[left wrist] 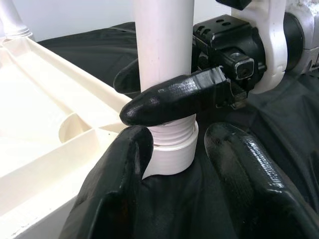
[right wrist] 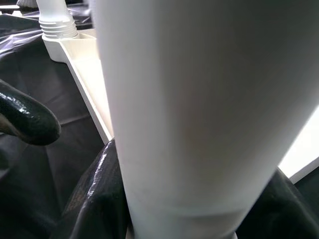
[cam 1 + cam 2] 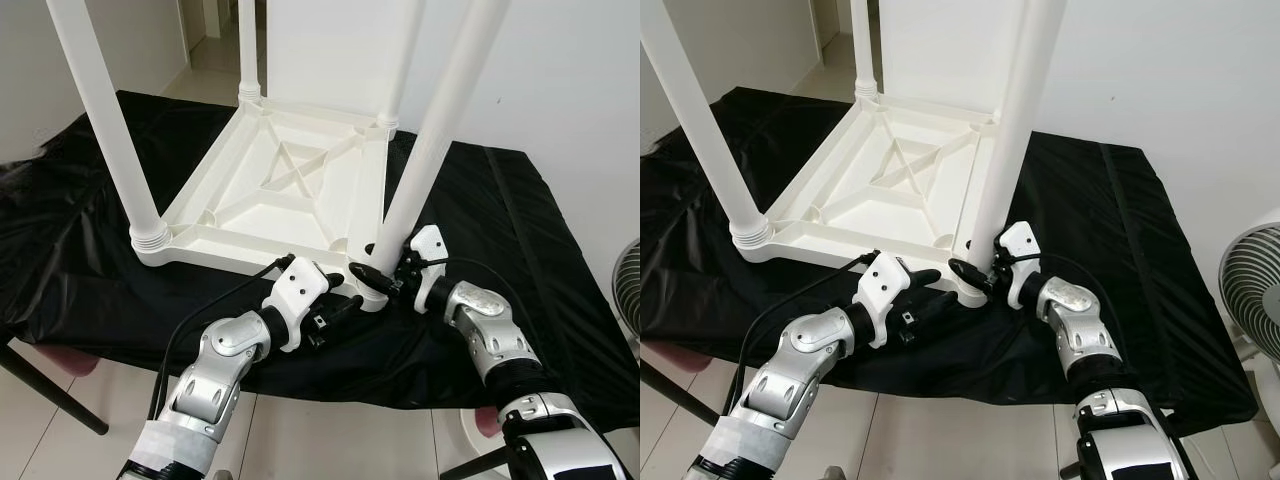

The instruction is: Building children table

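Observation:
A white plastic children's table [image 3: 285, 170] lies upside down on a black cloth, its legs pointing up. The near right leg [image 3: 430, 150] stands in its corner socket, with a threaded collar [image 1: 172, 149] at its foot. My right gripper [image 3: 372, 272] is shut on this leg just above the collar; one of its fingers [image 1: 174, 97] wraps across the leg [image 2: 199, 109]. My left gripper [image 3: 345, 305] is low at the same corner. It is open, its fingers [image 1: 119, 189] straddling the collar, one touching it and the other apart.
The black cloth [image 3: 520, 230] covers the whole work surface and hangs over the front edge. Three other legs, such as the near left leg [image 3: 105, 120], rise high. A fan [image 3: 1260, 290] stands at the right and a pink seat [image 3: 70, 360] at the lower left.

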